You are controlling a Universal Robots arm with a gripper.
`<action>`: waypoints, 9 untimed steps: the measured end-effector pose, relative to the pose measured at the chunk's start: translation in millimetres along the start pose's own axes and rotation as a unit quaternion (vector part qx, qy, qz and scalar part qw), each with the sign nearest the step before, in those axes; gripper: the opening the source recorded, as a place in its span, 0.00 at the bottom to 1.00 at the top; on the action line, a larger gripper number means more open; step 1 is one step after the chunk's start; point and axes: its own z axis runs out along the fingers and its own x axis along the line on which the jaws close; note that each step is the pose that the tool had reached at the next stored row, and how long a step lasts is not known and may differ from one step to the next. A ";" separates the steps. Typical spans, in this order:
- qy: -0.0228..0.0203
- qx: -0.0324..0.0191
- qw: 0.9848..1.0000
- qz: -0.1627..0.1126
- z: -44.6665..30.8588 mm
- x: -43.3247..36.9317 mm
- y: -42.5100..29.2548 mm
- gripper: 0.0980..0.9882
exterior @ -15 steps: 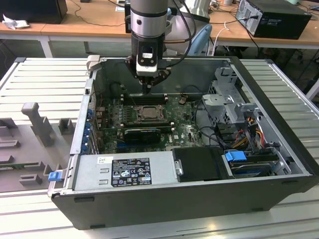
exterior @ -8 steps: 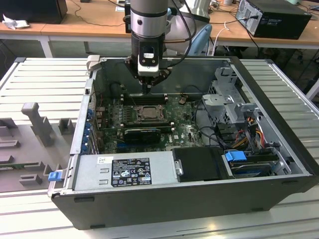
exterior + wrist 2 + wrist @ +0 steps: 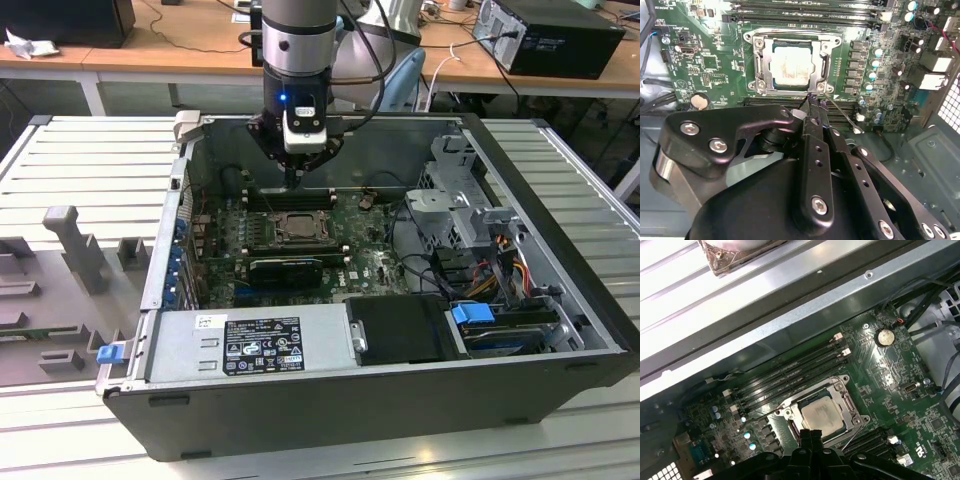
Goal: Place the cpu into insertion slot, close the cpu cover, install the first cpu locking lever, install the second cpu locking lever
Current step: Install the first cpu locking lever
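The cpu [image 3: 792,67] lies flat in the insertion slot [image 3: 756,67], its pale metal top showing through the window of the cpu cover [image 3: 790,40], which is folded down over it. In the first wrist view the cpu [image 3: 822,415] sits just beyond my fingertips. My gripper [image 3: 812,101] is shut with nothing between the fingers, its tips in the air well above the socket. A thin locking lever [image 3: 842,116] angles out from a corner of the socket across the memory slots. In the exterior view the gripper [image 3: 292,182] hangs well above the board, over the socket [image 3: 296,228] area.
The open computer case [image 3: 300,400] surrounds the board, with its power supply [image 3: 255,345] in front and a drive cage [image 3: 470,200] on the exterior view's right. Long memory slots [image 3: 790,372] run beside the socket. A coin battery [image 3: 884,337] and cables [image 3: 500,270] lie nearby.
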 end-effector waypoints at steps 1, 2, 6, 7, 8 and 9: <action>0.000 0.000 1.000 -0.003 0.0 0.0 0.0 0.01; 0.000 0.000 1.000 -0.007 0.0 0.0 0.0 0.01; 0.001 0.001 1.000 -0.016 0.0 0.3 -0.1 0.01; 0.001 0.001 1.000 -0.017 0.0 0.3 -0.2 0.01; 0.001 0.001 1.000 -0.019 0.1 0.3 -0.2 0.01; 0.001 0.001 1.000 -0.020 0.1 0.3 -0.2 0.01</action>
